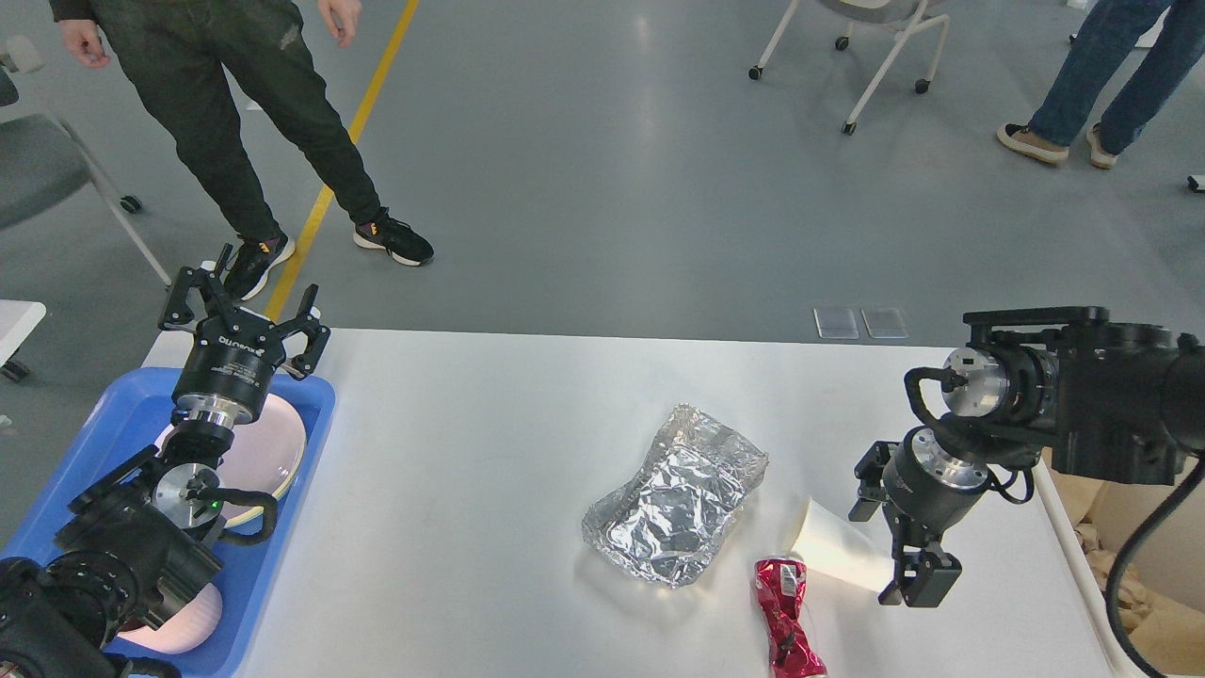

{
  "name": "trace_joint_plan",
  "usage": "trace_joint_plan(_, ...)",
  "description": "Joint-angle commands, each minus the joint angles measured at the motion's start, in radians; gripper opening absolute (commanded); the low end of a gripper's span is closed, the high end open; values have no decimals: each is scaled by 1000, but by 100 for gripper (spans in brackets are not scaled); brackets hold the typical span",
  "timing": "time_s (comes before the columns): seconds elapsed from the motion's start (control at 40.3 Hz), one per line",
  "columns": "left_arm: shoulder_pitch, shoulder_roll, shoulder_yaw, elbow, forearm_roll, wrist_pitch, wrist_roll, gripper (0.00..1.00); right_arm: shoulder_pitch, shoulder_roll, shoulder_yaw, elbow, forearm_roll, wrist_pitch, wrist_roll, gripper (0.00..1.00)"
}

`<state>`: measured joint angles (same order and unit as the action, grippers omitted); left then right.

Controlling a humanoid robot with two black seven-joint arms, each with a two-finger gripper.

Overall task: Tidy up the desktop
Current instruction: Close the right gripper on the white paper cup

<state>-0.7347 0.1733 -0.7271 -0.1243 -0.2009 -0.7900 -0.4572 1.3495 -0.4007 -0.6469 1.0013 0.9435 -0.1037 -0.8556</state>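
the right gripper (pixel 890 532), fingers spread and empty beside the tipped paper cup (pixel 833 556) on the near right of the counter (pixel 471 471), could nudge it rolling into the red wrapper (pixel 786 617).

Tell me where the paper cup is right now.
In the head view, the paper cup lies on its side at the near right of the desktop, between the red wrapper and the right gripper, right of the foil.
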Motion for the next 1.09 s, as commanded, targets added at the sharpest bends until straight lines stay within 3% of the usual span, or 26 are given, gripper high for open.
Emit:
trace_joint_plan(0.0,0,0,0,0,0,0,0,96,-50,22,1,-72,-12,7,3,100)
trace_joint_plan(1.068,0,0,0,0,0,0,-1,96,-211,181,141,-311,-213,-8,67,97)
